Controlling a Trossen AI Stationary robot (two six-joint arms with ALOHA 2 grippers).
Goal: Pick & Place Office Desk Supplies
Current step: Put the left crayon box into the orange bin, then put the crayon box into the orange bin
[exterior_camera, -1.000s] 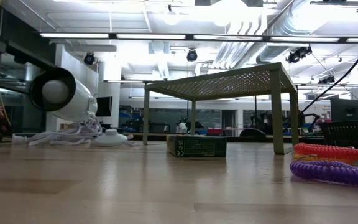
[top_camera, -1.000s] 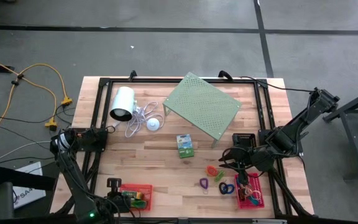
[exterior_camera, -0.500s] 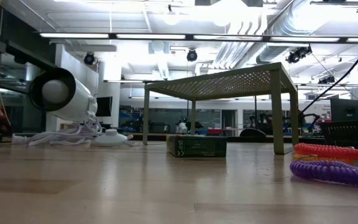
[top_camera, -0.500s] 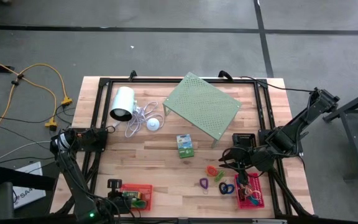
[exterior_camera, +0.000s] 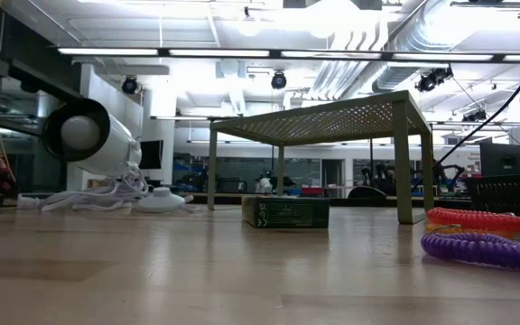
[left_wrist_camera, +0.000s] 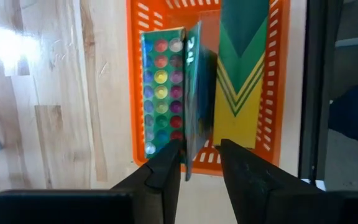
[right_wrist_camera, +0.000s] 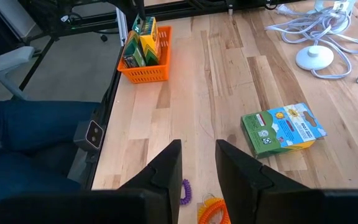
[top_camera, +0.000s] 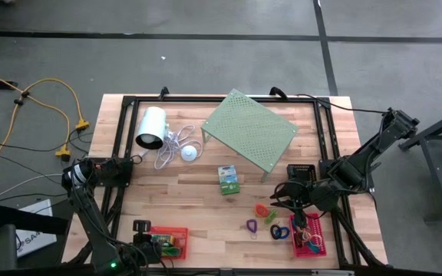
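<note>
My left gripper (left_wrist_camera: pixel 199 147) hangs open over the red basket (left_wrist_camera: pixel 133 93) at the table's near left corner. Its fingers point down on either side of the upper edge of a green-white box (left_wrist_camera: pixel 166 93) standing on edge in the basket. A yellow-green box (left_wrist_camera: pixel 241 74) lies beside it. My right gripper (right_wrist_camera: pixel 197 149) hovers open at the right, above purple (right_wrist_camera: pixel 184 190) and orange (right_wrist_camera: pixel 211 211) coiled loops, holding nothing. Another green-white box (top_camera: pixel 228 179) lies flat mid-table. A pink basket (top_camera: pixel 310 239) with small items sits near right and a black basket (top_camera: pixel 301 172) behind it. My left gripper has the standing box's thin upper edge (left_wrist_camera: pixel 190 163) between its fingertips. A gap shows on one side. I cannot tell whether the other finger (left_wrist_camera: pixel 169 171) touches the box. The box rests in the basket on its lower edge.
The pale green perforated shelf (top_camera: pixel 249 130) stands at the far centre. A white cylinder (top_camera: pixel 150 126) with its coiled cord (top_camera: pixel 176 147) lies far left. More coloured loops (top_camera: pixel 271 222) lie on the wood between the mid-table box and the pink basket. A person's legs (right_wrist_camera: pixel 30 130) show beyond the table's edge.
</note>
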